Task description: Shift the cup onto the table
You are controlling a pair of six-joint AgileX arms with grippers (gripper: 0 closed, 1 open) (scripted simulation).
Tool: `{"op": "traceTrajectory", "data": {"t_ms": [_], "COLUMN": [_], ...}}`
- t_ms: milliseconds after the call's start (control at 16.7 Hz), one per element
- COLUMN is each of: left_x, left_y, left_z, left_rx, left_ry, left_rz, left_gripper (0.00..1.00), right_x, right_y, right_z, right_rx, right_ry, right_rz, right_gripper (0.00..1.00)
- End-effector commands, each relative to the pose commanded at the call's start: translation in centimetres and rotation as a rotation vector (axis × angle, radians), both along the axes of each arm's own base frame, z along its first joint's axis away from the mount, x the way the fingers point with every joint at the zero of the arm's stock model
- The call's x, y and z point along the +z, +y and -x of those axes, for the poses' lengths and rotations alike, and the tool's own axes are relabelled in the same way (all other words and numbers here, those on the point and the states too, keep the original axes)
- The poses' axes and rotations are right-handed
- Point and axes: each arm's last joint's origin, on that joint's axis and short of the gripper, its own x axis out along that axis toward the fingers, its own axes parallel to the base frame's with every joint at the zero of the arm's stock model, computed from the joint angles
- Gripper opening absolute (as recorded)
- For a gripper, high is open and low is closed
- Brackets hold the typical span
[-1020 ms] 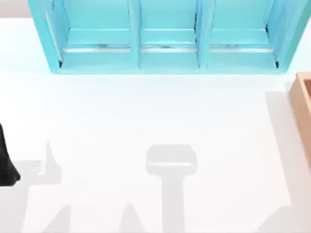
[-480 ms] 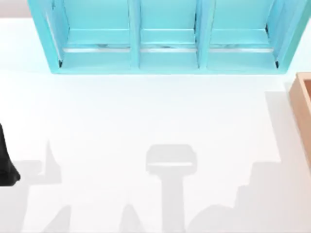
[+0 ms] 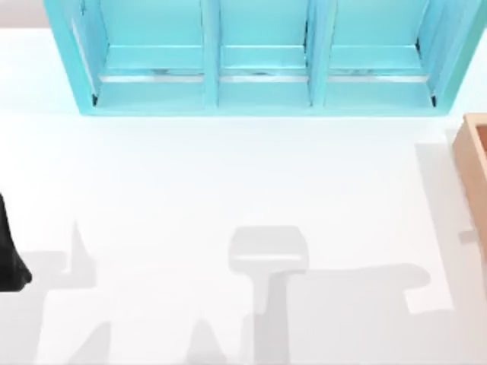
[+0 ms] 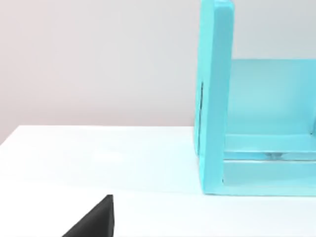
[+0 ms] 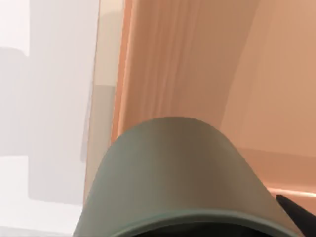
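Our right wrist view has the grey-green cup [image 5: 182, 182] close under the camera, above the tan wooden box [image 5: 207, 74] at the white table's [image 3: 228, 175] right edge. The claw is closed on the cup. We should carry it level, clear of the box wall.

The white tabletop [image 3: 228, 175] lies bare across its middle, from 9 o'clock through the centre to 6 o'clock, giving wide passage. A turquoise three-bay shelf unit [image 3: 262, 91] blocks the 12 o'clock edge. A tan wooden box [image 3: 475, 171] stands at 3 o'clock. The parked left arm [image 3: 9, 255] intrudes slightly at 9 o'clock. In the right wrist view, a grey-green cup [image 5: 177, 182] is held above the box.
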Motion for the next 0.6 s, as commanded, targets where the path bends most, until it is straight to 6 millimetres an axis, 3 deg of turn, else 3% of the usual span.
{"op": "traceTrajectory", "data": {"t_ms": [300,600], "left_x": [0.0,0.0], "left_y": [0.0,0.0], "left_z": [0.0,0.0], "left_rx": [0.0,0.0], "left_ry": [0.0,0.0], "left_rz": [0.0,0.0], "left_gripper": [1.0,1.0], "right_x": [-0.1,-0.1], "right_y": [0.6,5.6], "right_z": [-0.3,-2.2], "right_rx": [-0.007,-0.044], "right_ry": [0.006,0.04], "right_rz": [0.001,0.032], "right_gripper": [0.0,0.0]}}
